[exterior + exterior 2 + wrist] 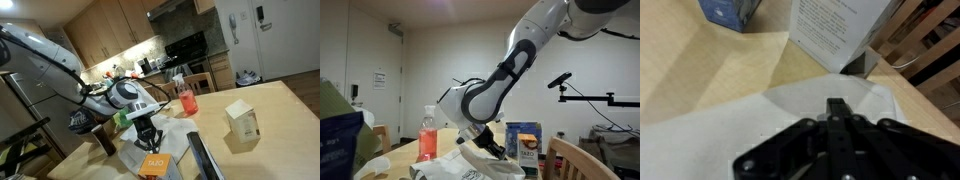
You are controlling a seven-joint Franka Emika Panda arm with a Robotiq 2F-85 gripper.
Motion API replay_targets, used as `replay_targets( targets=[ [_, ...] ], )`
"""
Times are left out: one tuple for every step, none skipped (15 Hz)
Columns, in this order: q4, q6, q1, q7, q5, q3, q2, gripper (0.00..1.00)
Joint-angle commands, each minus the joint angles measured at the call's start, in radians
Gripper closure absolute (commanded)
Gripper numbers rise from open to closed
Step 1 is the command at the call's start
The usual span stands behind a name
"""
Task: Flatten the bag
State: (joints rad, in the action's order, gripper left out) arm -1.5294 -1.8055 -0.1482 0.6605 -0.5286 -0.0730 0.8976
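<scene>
I'm seeing the table (700, 75) showing as pale wood, smooth and matt. Lying on the table, the bag (720, 135) is looking like thin white film, crinkled and softly matt. The gripper (837, 105) is reading as black and matt, hard plastic or metal; I cannot tell which. Above the table, the arm (520, 50) is shining with glossy white shells. Standing on the table, the carton (241, 120) is looking like dull beige cardboard, and the bottle (186, 98) is glowing as clear plastic with red liquid inside.

Arm (517, 58) low, jaws closed.
</scene>
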Motion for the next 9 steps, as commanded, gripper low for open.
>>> replay_targets(
  targets=[
    [0.112,0.041,0.012,0.026,0.039,-0.01,0.085,1.0],
    [0.134,0.041,0.021,0.04,0.056,-0.016,0.103,1.0],
    [0.156,0.032,0.037,0.067,0.08,-0.025,0.126,1.0],
    [0.178,0.03,0.046,0.091,0.101,-0.029,0.145,1.0],
    [0.205,0.047,0.049,0.111,0.116,-0.028,0.166,1.0],
    [0.228,0.056,0.054,0.129,0.131,-0.028,0.182,1.0],
    [0.251,0.076,0.057,0.147,0.139,-0.026,0.194,1.0],
    [0.275,0.102,0.057,0.158,0.15,-0.024,0.202,1.0],
    [0.298,0.126,0.057,0.168,0.158,-0.02,0.213,1.0]
  ],
)
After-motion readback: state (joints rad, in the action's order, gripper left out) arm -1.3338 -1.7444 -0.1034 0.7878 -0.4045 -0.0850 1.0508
